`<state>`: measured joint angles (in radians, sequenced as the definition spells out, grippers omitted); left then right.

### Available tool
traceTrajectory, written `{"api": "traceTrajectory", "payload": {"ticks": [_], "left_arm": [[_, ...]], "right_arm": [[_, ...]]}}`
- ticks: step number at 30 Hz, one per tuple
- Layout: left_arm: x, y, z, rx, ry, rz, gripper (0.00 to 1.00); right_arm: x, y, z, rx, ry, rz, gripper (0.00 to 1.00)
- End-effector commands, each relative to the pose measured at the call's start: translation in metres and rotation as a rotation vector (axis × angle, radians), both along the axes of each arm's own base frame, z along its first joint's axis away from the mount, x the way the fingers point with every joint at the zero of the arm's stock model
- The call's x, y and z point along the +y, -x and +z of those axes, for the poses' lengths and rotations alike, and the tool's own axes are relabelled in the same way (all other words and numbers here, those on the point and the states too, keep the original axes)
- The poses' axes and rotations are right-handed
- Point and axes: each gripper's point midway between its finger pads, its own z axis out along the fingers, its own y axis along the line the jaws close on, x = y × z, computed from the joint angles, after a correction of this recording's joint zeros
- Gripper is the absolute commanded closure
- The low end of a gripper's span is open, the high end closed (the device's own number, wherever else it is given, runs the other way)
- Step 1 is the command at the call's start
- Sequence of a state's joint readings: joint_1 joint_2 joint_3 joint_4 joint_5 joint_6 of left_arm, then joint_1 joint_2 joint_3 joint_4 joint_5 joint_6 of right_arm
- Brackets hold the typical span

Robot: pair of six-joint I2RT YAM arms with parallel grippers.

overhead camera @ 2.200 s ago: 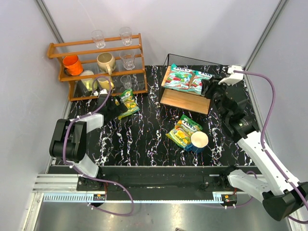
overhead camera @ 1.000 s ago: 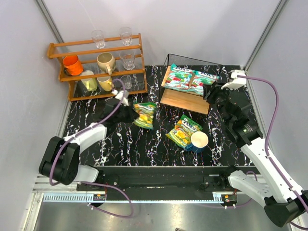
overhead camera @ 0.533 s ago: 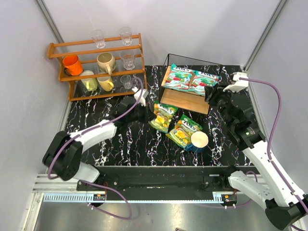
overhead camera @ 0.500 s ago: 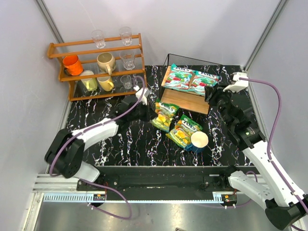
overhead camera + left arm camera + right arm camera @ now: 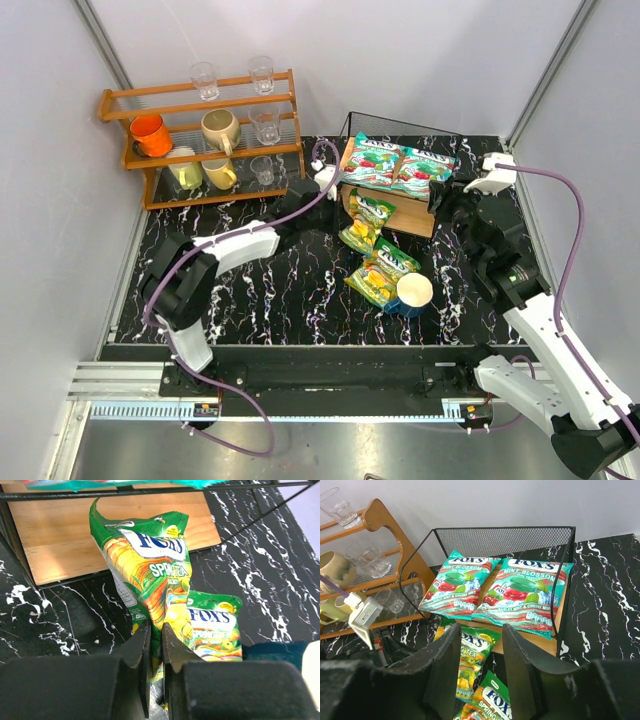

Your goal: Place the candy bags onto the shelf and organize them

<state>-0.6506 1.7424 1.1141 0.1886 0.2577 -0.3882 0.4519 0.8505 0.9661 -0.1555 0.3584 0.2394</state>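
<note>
Four candy bags in play: two teal bags (image 5: 457, 587) and (image 5: 522, 590) lie flat, side by side, on the top board of the shelf (image 5: 500, 528). One yellow-green bag (image 5: 150, 570) is pinched by its left edge in the left claw (image 5: 156, 635), jaws narrow on it. It stands upright at the front of the lower board (image 5: 55, 540). The loose bag (image 5: 212, 630), also yellow-green, lies on the tabletop (image 5: 270, 290) just in front, beside a cup (image 5: 413, 292). Likely trouble: the held bag is tall and floppy, its top corner close under the upper tier's wire. A straight push could snag it there and fold it instead of sliding it in. Glossy film and a small grip at one edge mean it could slip out or swing. Its lower end hangs close over the loose bag, so a low drag may shove that one toward the cup. Off to the shelf's right end the right claw (image 5: 481, 630) hovers empty, jaws about half apart. With both arms at the shelf, a bump is possible.
</note>
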Motion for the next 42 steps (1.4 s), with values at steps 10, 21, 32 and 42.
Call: {"api": "traceTrajectory", "payload": {"ticks": [10, 21, 32, 42], "left_arm": [[-0.018, -0.065, 0.027, -0.190, -0.004, 0.081, 1.00], [-0.005, -0.087, 0.023, -0.230, -0.100, 0.170, 0.49], [0.026, -0.068, 0.056, -0.294, -0.138, 0.223, 0.01], [0.016, 0.040, 0.019, -0.171, -0.024, 0.025, 0.01]], "right_arm": [[-0.009, 0.001, 0.006, -0.031, 0.010, -0.047, 0.53], [-0.009, 0.000, 0.003, -0.024, 0.017, -0.048, 0.53], [-0.010, 0.002, 0.005, -0.029, 0.015, -0.050, 0.53], [-0.016, 0.007, 0.009, -0.031, 0.018, -0.064, 0.52]]}}
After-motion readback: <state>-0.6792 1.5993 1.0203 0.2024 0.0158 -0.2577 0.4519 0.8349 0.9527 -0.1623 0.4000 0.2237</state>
